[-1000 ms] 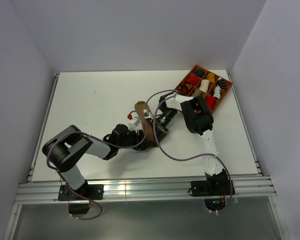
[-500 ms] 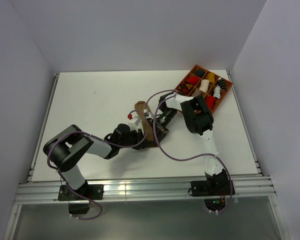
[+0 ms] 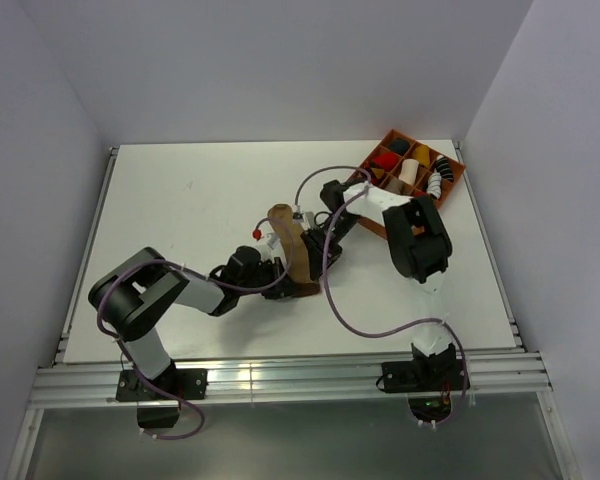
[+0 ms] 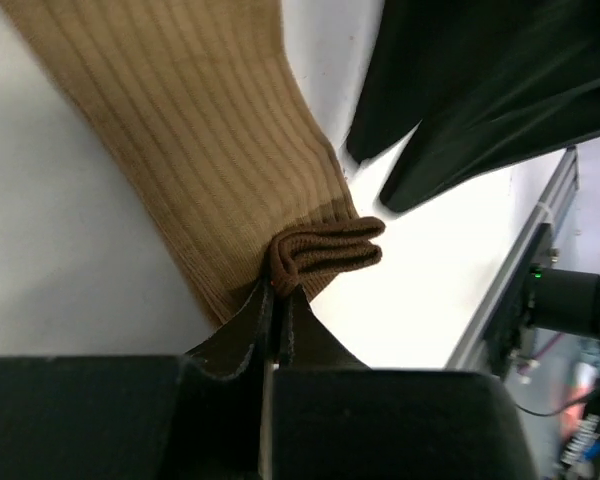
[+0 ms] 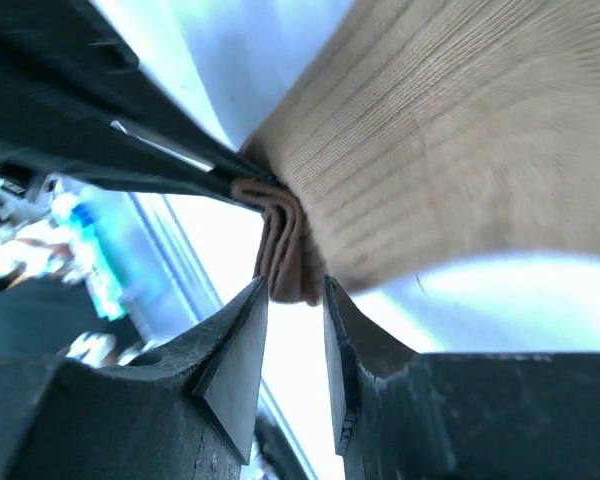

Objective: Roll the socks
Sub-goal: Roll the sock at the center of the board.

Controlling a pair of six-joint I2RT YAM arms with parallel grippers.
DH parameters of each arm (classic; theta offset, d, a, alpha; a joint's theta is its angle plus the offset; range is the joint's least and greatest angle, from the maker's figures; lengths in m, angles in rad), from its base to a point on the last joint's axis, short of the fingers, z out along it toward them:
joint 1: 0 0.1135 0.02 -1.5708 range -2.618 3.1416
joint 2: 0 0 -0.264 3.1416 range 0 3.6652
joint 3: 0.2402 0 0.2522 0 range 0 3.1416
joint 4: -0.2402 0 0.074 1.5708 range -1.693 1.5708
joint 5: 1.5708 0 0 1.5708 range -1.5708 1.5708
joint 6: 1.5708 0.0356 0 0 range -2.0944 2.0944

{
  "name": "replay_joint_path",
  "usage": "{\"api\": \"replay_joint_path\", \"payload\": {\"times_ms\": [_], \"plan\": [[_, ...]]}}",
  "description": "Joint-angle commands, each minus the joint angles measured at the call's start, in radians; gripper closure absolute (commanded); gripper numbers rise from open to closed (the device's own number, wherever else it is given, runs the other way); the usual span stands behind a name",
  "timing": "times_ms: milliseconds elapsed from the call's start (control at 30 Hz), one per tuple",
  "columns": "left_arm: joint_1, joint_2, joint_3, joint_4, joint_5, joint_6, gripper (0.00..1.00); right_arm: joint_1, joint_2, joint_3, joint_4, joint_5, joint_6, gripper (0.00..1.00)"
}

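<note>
**Handover: left pincer point(image 4: 277, 300) shut, right pincer point(image 5: 295, 300) loosened**

In the last second my left pincer has clamped onto the folded cuff of the tan sock point(image 4: 210, 150). The right pincer has parted slightly. Its jaws sit loosely either side of that fold, gripping nothing. The sock lies mid-desk point(image 3: 180, 200), between both arms.

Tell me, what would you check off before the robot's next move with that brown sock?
1. Is the left gripper shut on the folded cuff of the tan sock? Ok.
2. Is the right gripper free of the fold? Cannot tell; the jaws are apart, but the fold sits at its fingertips.
3. Is the rest of the tan sock flat on the table? Ok.
4. Is the striped sock lined up beneath? Cannot tell; the underside is mostly hidden.
5. Is the tray apart from the sock? Ok.
</note>
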Motion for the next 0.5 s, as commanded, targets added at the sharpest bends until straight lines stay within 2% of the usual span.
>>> {"api": "replay_joint_path", "payload": {"times_ms": [0,133,267,467], "plan": [[0.026,0.01,0.012,-0.216,0.046,-0.06,1.0,-0.033,-0.139,-0.039,0.169,0.078,0.07,0.63],[0.051,-0.003,0.065,-0.384,0.07,-0.109,1.0,-0.065,-0.284,-0.115,0.298,0.164,0.101,0.63],[0.084,0.013,0.123,-0.513,0.157,-0.163,1.0,-0.074,-0.43,-0.243,0.451,0.262,0.073,0.62],[0.106,0.019,0.184,-0.605,0.214,-0.255,1.0,-0.018,-0.63,-0.449,0.622,0.423,-0.027,0.61]]}}
